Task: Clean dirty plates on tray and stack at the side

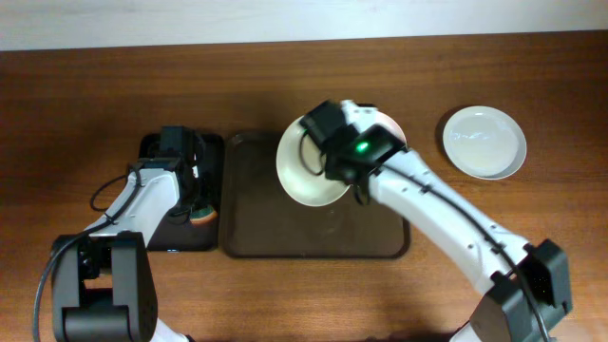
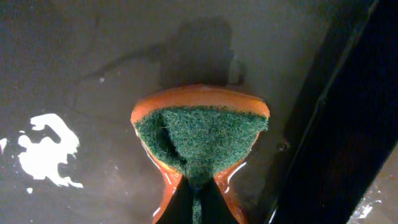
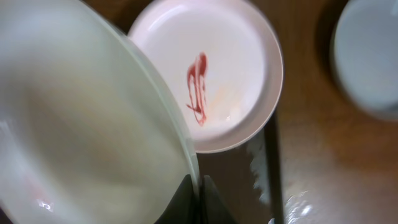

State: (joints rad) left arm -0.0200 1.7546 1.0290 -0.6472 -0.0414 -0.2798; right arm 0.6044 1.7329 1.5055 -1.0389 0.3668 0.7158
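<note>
My right gripper [image 1: 334, 169] is shut on the rim of a white plate [image 1: 306, 163] and holds it tilted above the dark brown tray [image 1: 256, 237]. In the right wrist view the held plate [image 3: 87, 124] fills the left, pinched between my fingers [image 3: 199, 202]. A second plate [image 3: 230, 68] with a red smear lies on the tray behind it. A pale bluish-white plate [image 1: 484, 142] rests on the table at the right and shows no smear. My left gripper [image 2: 198, 208] is shut on an orange sponge with a green pad [image 2: 199, 134] in the small black tray [image 1: 166, 237].
The small black tray floor [image 2: 74, 74] is wet, with a white patch of glare. Its raised dark rim [image 2: 323, 118] runs along the right of the sponge. Bare wooden table [image 1: 85, 95] surrounds both trays.
</note>
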